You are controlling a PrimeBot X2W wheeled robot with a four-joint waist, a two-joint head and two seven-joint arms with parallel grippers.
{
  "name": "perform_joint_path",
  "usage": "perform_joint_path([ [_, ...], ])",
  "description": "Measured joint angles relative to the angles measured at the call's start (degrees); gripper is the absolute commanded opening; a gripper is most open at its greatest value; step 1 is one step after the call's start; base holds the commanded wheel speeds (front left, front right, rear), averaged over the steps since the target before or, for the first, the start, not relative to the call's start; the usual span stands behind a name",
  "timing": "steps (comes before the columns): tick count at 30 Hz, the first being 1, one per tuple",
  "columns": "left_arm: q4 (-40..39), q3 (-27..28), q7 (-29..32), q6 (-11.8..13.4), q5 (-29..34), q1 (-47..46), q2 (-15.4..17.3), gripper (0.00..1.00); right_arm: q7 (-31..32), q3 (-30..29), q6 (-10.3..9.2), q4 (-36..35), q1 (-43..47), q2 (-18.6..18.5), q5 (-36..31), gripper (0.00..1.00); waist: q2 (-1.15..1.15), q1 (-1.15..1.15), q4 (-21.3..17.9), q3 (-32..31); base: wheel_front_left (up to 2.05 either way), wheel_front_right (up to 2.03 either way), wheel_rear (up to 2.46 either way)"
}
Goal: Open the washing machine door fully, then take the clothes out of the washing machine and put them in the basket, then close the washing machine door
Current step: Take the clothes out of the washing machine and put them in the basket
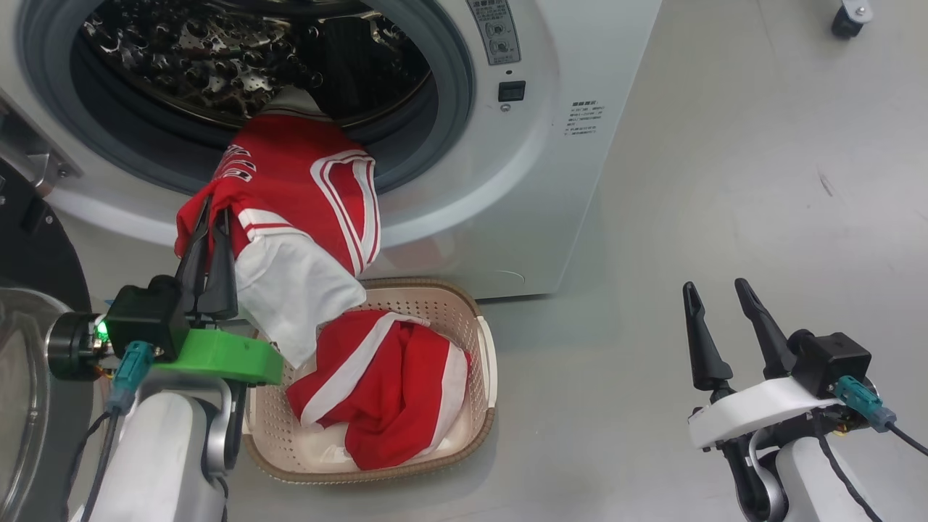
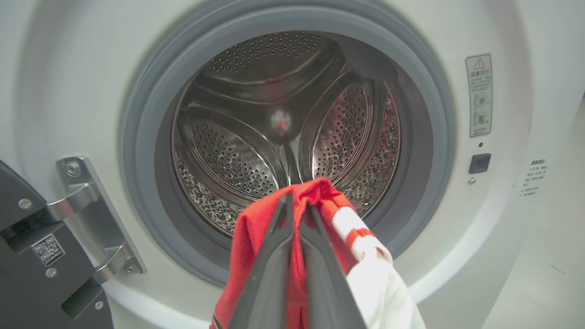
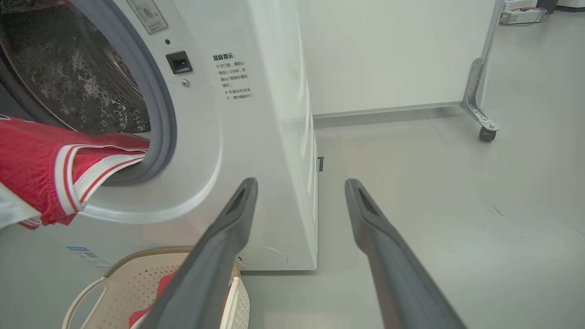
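Pinching red white-striped jersey [image 1: 297, 188], left gripper [image 1: 215, 217] fingers pressed together on fold; garment drapes from drum mouth of white washing machine [image 1: 507, 181] over cream perforated basket [image 1: 486, 348]. Risks: tail snagging grey seal [image 1: 449, 109], thin pinch slipping, cloth landing outside basket. Right gripper [image 1: 715, 286] spread, empty.

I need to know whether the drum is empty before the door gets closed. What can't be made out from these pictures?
- Lower front of the drum: left wrist view, behind the red jersey and the left gripper shut on it.
- The jersey's lettering: head view, folded, unreadable.
- Floor of the basket: head view, under a red garment.
- Most of the washing machine door: head view, cut by the left edge.
- Text on the warning label: left wrist view, too small.
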Motion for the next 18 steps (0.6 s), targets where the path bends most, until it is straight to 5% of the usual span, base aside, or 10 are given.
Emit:
perform_joint_path([
  [18,-3.4,-3.9,3.2,0.4,-0.4,10.9,-0.1,0.0,1.1,1.4,0.02,-3.2,0.0,0.2,0.0,1.0,0.0,0.0,-0.6,1.4,0.0,0.0,0.0],
])
